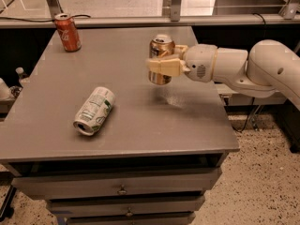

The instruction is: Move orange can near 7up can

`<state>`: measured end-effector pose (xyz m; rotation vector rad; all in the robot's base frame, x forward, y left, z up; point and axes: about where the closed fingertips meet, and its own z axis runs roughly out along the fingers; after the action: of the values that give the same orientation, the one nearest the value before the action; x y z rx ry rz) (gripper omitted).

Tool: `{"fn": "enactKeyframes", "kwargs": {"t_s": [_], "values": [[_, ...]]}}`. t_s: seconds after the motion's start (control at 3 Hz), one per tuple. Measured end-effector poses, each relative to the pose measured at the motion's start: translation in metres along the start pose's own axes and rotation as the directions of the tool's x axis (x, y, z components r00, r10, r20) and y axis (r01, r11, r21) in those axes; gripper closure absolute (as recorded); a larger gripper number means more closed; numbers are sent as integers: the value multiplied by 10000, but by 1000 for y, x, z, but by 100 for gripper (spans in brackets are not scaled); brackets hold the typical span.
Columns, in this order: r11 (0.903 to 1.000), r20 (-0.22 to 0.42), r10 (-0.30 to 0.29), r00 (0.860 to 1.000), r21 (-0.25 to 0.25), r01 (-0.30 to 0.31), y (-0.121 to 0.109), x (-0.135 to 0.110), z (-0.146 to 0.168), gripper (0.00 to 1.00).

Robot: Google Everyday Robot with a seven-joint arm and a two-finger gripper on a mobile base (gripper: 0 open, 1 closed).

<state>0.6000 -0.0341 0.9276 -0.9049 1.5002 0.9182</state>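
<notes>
Grey worktop [140,125] bears the 7up can [94,111] on its side, long axis running near-left to far-right, lying down-left of the pincer [160,67], which grips the upright orange can [161,46], apparently raised above mid-worktop.

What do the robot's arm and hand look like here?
The arm is glossy white, built of smooth, rounded, bulbous segments with narrow seams between them. Its domed white wrist housing carries a small patch of dark dots. The hand, over the right half of the grey table, has blocky, tan-cream fingers. No cables or lettering show on the arm.
</notes>
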Motion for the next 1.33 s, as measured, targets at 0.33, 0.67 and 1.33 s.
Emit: {"fn": "enactKeyframes", "kwargs": {"t_s": [0.33, 0.67, 1.33], "values": [[9989, 62, 143, 9999, -450, -140, 17, 8, 10, 100], [9932, -192, -115, 9997, -1159, 92, 50, 24, 24, 100], [9791, -306, -469, 9984, -1994, 399, 99, 47, 50, 100]]}}
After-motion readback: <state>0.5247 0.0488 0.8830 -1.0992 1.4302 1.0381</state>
